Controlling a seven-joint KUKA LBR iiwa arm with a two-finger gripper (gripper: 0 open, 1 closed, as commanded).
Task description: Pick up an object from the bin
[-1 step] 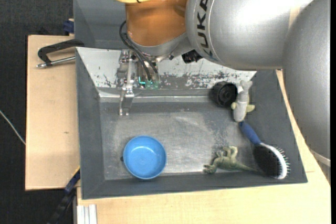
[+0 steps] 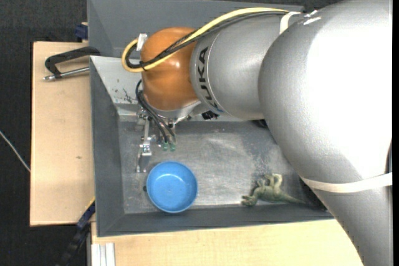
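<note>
Here we are over the grey bin [image 2: 107, 184], and the arm comes in from the right, its orange wrist cover [image 2: 165, 75] hanging above the bin's left half. Below it the claw [image 2: 155, 157] points down at the floor. It looks spread, with bare metal showing in the gap and nothing pinched.

Two candidates are on offer. The blue bowl [image 2: 171, 187] sits mouth up near the front wall, towards the left corner, and it is empty, just smooth blue inside. It lies just beside the claw, on the front-wall side, but not between the prongs. The other one, a small green lizard-like toy [image 2: 268, 191], lies flat against the front wall, well apart to the right, close under the arm's big grey body.

Why hang there? My read is that the claw is poised low over an open patch of floor next to the bowl, so the bowl is the likelier pick. Its rim faces up, which offers an edge to nip with one prong inside and one outside. The wall close behind the bowl leaves little room on that side. The toy is low and spindly, a fiddlier grab. Nothing is lifted yet, so the pick is all to come.
</note>
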